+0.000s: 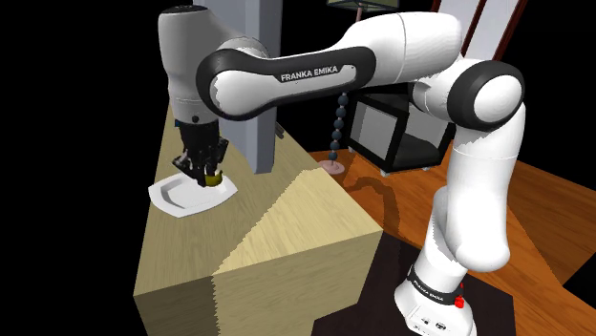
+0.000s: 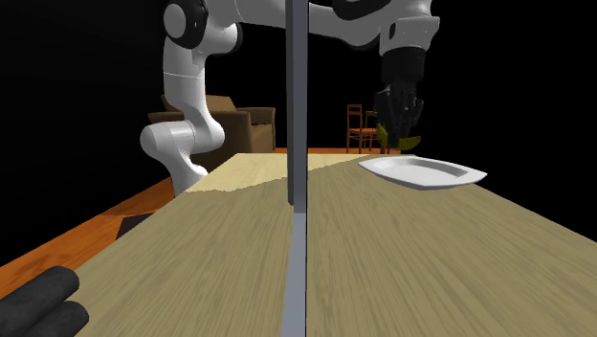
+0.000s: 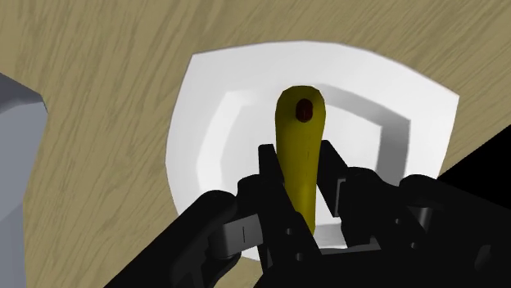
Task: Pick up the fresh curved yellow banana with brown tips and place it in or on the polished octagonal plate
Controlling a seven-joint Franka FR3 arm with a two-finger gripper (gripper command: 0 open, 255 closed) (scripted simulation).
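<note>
Yellow banana (image 3: 300,135), brown-tipped: clamped in my hand (image 3: 300,164) over the white octagonal plate (image 3: 193,131). I should lower it into the centre well before releasing.

Lighting flat, moderate, no glare. Shoulder view: table (image 1: 191,239) top split by diagonal edge, paler wedge toward that view's right. Arm (image 1: 382,57) softly shaded, curved shadow on floor (image 1: 420,205). Black area all round. Wrist view: plate (image 3: 205,106) bright white, grey shading inside rim. Banana (image 3: 299,147) dull yellow. Source perhaps overhead.

white arm (image 1: 401,46), "FRANKA EMIKA" on its black band (image 1: 315,73)
</note>
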